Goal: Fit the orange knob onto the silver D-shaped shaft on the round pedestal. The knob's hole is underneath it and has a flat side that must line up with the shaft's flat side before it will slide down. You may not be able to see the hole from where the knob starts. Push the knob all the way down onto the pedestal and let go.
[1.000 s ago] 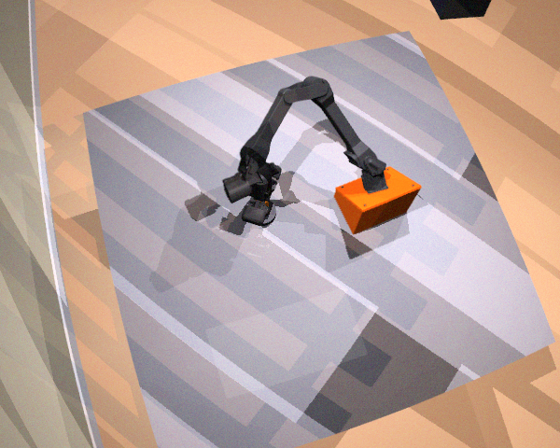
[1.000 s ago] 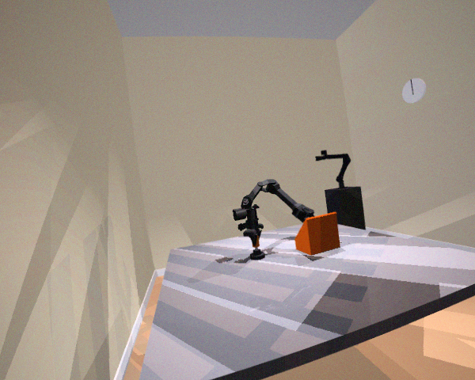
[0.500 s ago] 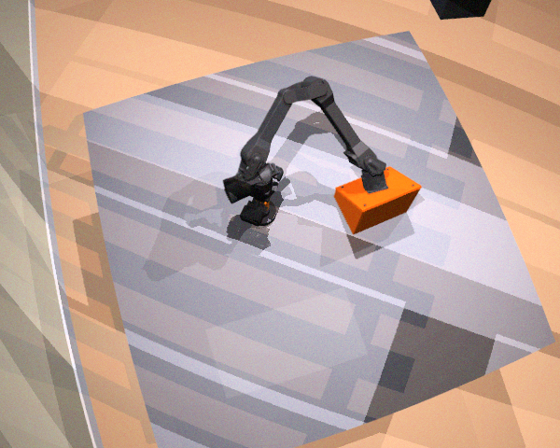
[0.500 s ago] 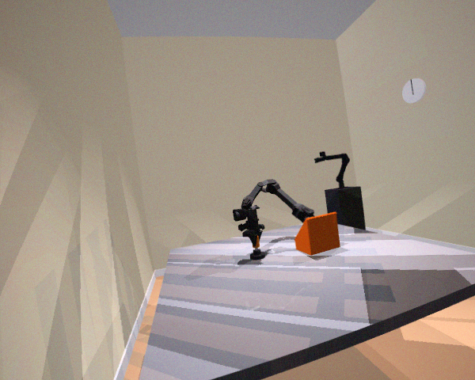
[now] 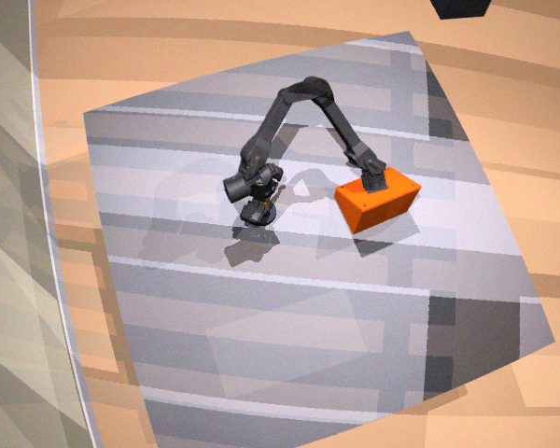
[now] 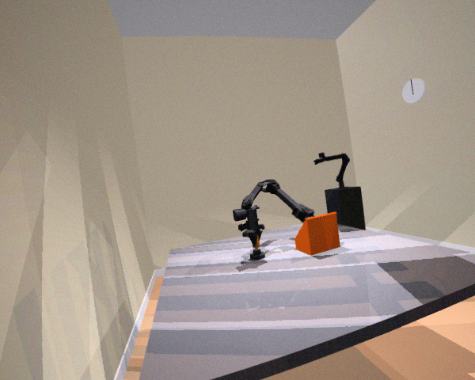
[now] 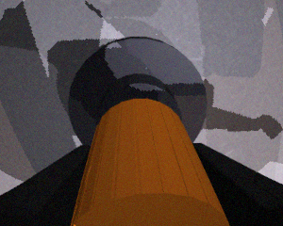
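Observation:
The orange knob [image 5: 266,204] [image 6: 256,241] [image 7: 141,160] is upright between the fingers of my gripper [image 6: 256,240] [image 7: 141,154], which is shut on it. The round dark pedestal [image 5: 272,216] [image 6: 257,256] [image 7: 151,52] stands on the table directly beneath. In the wrist view the knob's lower end overlaps the pedestal's raised centre. In the exterior view that end is at or just above the pedestal's top; I cannot tell whether they touch. The silver shaft, the knob's hole and both flat sides are hidden.
The arm's orange base block [image 5: 386,207] [image 6: 324,233] stands on the table [image 5: 280,357] [image 6: 245,339], to the right of the pedestal. A second dark arm on a black stand [image 6: 344,207] is behind the table. Striped shadows cross the table top.

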